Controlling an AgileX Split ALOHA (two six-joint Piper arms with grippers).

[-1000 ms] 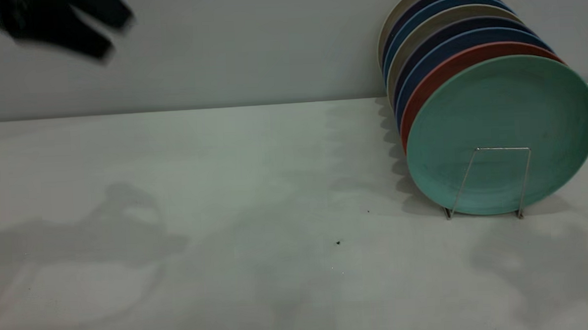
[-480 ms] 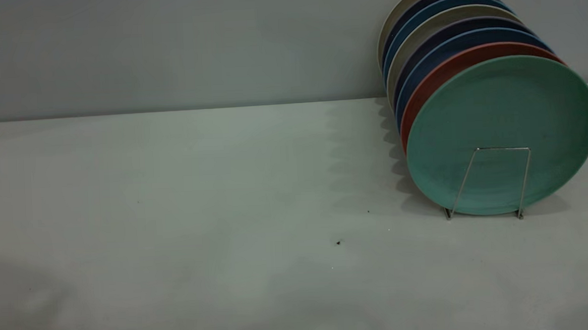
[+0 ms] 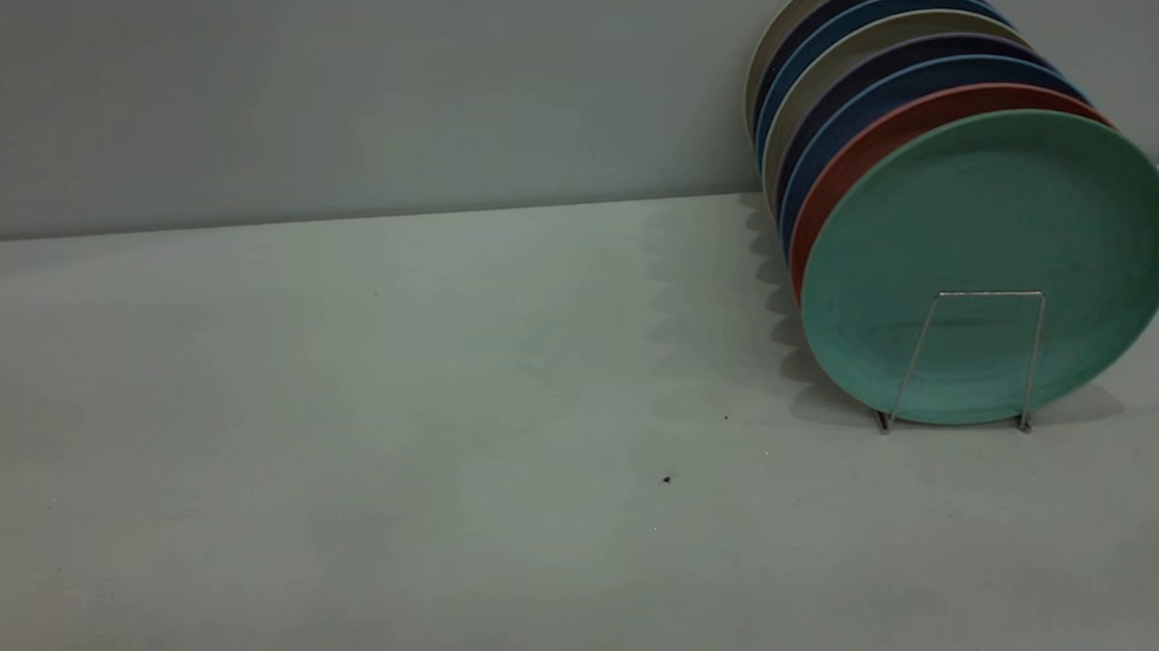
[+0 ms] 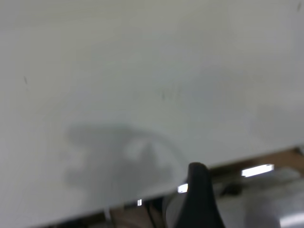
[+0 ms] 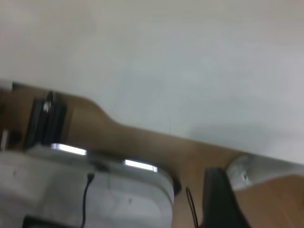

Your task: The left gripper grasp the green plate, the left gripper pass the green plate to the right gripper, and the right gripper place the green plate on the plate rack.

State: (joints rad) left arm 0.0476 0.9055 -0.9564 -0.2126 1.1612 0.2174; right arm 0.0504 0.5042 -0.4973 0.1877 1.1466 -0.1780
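- Green plate [image 3: 987, 259]: stands on edge at the front of the row in the plate rack [image 3: 972, 357], behind the foremost wire loop and leaning back against the salmon-pink plate [image 3: 856, 162]. Position matches the earlier exterior pictures; no shift noted.
- Plate rack: at the table's right side in the exterior view, filled with a row of upright plates; blue plates [image 3: 882, 87] and pale ones sit behind the pink one.
- Left gripper [image 4: 199, 199]: gone from the exterior view, where a moment ago a dark blurred shape showed at the upper left. Its wrist view shows one dark finger over the table's edge, with bare tabletop and a shadow beyond. Whether the fingers are spread or closed cannot be told; nothing is visibly held.
- Right gripper [image 5: 221, 199]: absent from the exterior view. Its wrist view shows one dark finger near the table's edge, with equipment below the table. Finger state cannot be told; nothing is visibly held.
- Table [image 3: 398, 421]: the arm shadows that lay across it earlier have faded out.
- Judgement: with the green plate racked and both arms drawn back clear of it, the task reads as finished, the arms likely returning to rest.
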